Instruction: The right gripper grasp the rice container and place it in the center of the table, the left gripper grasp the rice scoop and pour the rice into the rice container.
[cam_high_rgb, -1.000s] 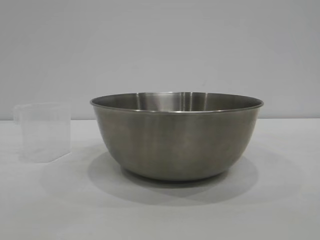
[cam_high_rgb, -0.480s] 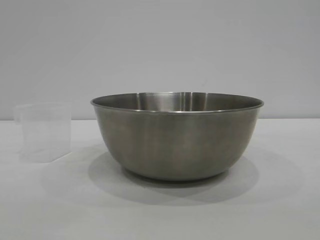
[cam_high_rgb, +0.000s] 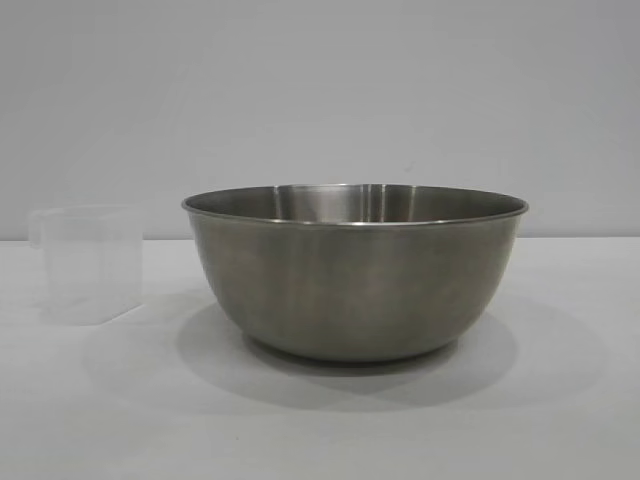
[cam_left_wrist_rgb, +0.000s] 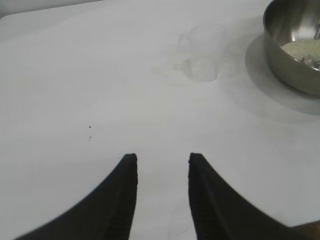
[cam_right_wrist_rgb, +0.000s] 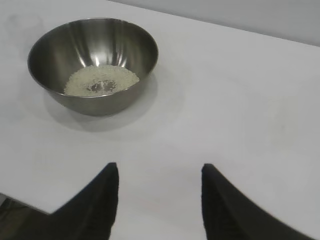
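Note:
The steel rice container (cam_high_rgb: 355, 275) stands upright on the white table (cam_high_rgb: 560, 400), near the middle of the exterior view. White rice (cam_right_wrist_rgb: 101, 80) lies in its bottom. The clear rice scoop (cam_high_rgb: 88, 262) stands upright to the container's left, apart from it; in the left wrist view the rice scoop (cam_left_wrist_rgb: 202, 55) looks faint and empty. My left gripper (cam_left_wrist_rgb: 162, 159) is open over bare table, well short of the scoop. Over bare table too, my right gripper (cam_right_wrist_rgb: 160, 169) is open, at a distance from the rice container (cam_right_wrist_rgb: 92, 65). Neither gripper shows in the exterior view.
A plain grey wall (cam_high_rgb: 320, 90) rises behind the table. The table's edge (cam_right_wrist_rgb: 22, 202) runs close to my right gripper. White tabletop lies all round the container and scoop.

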